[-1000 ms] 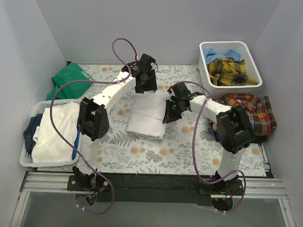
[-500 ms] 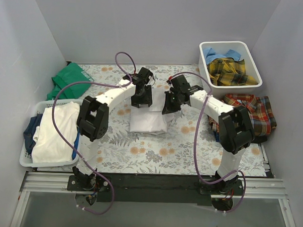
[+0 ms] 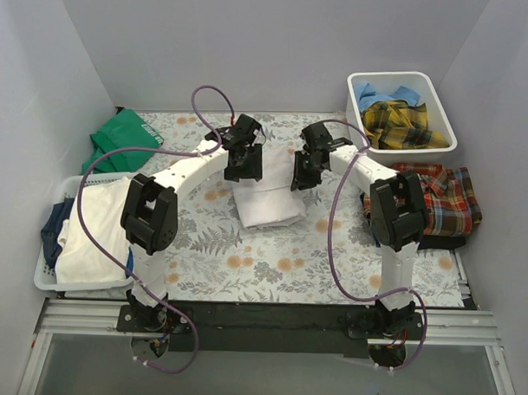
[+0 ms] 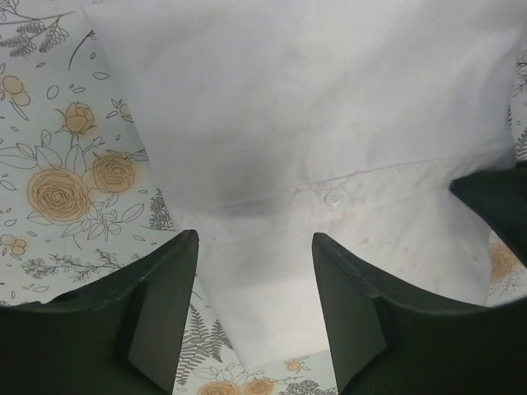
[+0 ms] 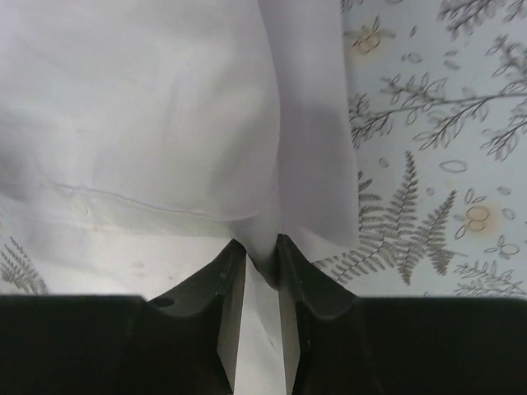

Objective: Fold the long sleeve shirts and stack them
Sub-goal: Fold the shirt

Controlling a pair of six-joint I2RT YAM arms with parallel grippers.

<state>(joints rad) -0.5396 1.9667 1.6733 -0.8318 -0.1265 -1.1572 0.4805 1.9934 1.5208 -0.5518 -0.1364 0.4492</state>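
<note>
Soft, light and floppy, the folded white shirt [image 3: 265,206] lies mid table [image 3: 270,269], right hand [image 5: 255,247] pinching its 3 o'clock edge, left hand [image 4: 254,247] released above 11 o'clock; doubled edges look the surest hold.

- plain white soft cloth shirt [image 3: 265,206]
- red-orange-navy plaid cloth shirt [image 3: 442,193]
- yellow-dark plaid cloth shirt [image 3: 401,126]
- light blue cloth shirt [image 3: 368,92]
- pale counter cover [image 3: 270,269], orange roses, grey ferns
- green cloth bundle [image 3: 119,136]
</note>
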